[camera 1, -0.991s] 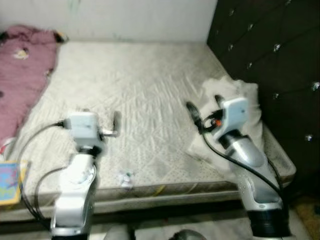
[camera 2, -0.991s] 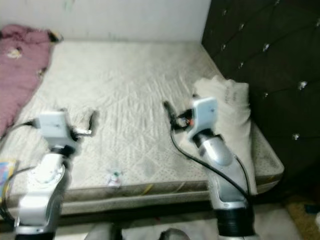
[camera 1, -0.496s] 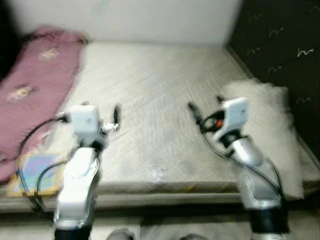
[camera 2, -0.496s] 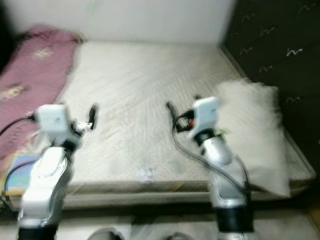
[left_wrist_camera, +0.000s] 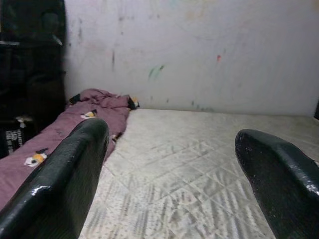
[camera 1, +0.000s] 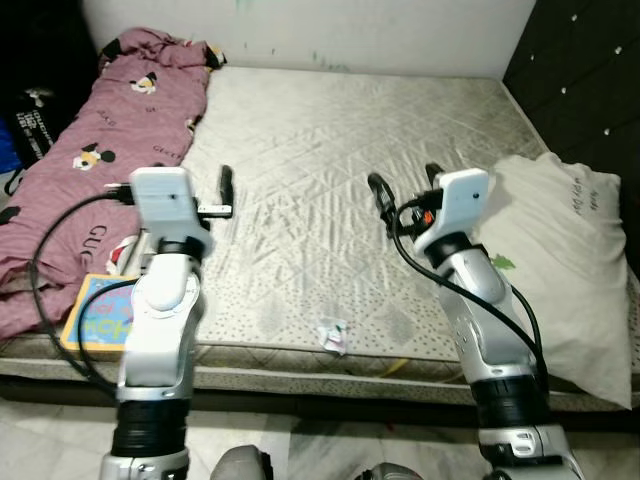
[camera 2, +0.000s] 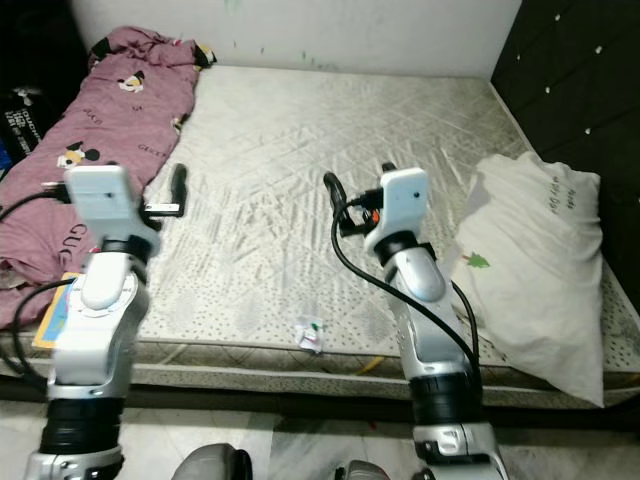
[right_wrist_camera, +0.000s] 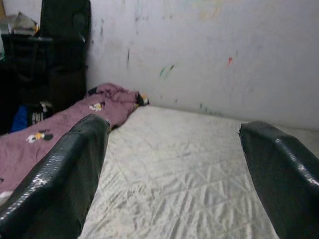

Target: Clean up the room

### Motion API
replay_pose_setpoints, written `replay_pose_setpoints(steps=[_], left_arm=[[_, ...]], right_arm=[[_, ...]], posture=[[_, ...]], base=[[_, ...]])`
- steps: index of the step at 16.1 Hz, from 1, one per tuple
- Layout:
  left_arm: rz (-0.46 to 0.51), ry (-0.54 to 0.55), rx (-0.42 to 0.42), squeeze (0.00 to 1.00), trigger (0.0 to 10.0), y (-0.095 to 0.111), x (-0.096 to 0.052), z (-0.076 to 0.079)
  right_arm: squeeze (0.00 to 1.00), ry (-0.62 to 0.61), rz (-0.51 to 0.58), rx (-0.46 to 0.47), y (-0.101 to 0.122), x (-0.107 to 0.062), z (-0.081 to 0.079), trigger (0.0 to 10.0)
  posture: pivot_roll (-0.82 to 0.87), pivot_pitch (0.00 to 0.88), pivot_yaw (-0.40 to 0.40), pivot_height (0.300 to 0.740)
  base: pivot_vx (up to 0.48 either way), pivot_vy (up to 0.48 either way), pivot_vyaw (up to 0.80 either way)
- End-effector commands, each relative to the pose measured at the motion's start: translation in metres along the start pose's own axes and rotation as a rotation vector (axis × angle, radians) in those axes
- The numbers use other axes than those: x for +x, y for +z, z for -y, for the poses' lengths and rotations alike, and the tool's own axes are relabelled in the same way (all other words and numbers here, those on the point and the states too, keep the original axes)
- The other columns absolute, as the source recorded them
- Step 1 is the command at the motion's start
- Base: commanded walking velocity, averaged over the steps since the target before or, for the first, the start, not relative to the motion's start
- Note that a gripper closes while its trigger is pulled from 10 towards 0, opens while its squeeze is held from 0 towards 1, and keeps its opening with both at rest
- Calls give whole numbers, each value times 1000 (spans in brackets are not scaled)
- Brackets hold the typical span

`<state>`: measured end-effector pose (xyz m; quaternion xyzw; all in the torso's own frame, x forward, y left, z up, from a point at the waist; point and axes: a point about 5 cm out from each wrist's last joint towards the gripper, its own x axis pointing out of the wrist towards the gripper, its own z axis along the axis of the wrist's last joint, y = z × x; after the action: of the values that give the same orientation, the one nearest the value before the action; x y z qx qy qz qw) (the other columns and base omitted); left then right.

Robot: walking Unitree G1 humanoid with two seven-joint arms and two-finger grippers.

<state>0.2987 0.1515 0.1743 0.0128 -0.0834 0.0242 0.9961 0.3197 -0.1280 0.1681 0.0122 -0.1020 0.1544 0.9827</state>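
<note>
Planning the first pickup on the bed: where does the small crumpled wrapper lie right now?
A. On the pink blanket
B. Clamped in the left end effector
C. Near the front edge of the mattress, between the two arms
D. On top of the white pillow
C: the crumpled wrapper lies on the bare mattress near its front edge, apart from the white pillow and the pink blanket; the left end effector is open and holds nothing.

The pink blanket (camera 1: 95, 140) bears "GUCCI" lettering among its cartoon mouse prints.
</note>
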Motion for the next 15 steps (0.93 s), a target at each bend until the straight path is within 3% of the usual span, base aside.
replay_pose_setpoints(steps=[1, 4, 8, 9, 10, 11, 13, 15], left_arm=[[32, -18, 18, 0, 10000, 7, 1, 4], [-11, -10, 18, 0, 10000, -8, -5, 1], [-79, 81, 68, 0, 10000, -34, -28, -25], [-146, 96, -17, 0, 10000, -49, -41, -36], [-205, 149, -43, 0, 10000, -63, -50, -47], [-221, 163, -22, 0, 10000, -70, -58, -50], [-238, 161, -13, 0, 10000, -74, -66, -46], [-227, 144, -12, 0, 10000, -73, -66, -41]], right_arm=[[0, 18, 42, 5, 11, 8, -4, 10000], [0, 29, 35, 0, 6, 7, -5, 10000], [0, -89, -57, -105, -15, -11, 19, 10000], [0, -107, -105, -99, -28, -24, 24, 10000], [0, -135, -146, -35, -38, -32, 26, 10000], [0, -155, -176, 11, -46, -38, 23, 10000], [0, -122, -179, -32, -49, -43, 8, 10000], [0, -145, -191, -38, -54, -50, 7, 10000]], posture=[[53, 0, -35, 740], [67, 0, -52, 740], [81, 0, -67, 740], [85, 0, -76, 740], [90, 0, -86, 740], [92, 0, -95, 740], [74, 0, -86, 740], [71, 0, -80, 740]], base=[[0, 0, 0], [0, 0, 0], [0, 0, 0], [0, 0, 0], [0, 0, 0], [0, 0, 0], [0, 0, 0], [0, 0, 0]])
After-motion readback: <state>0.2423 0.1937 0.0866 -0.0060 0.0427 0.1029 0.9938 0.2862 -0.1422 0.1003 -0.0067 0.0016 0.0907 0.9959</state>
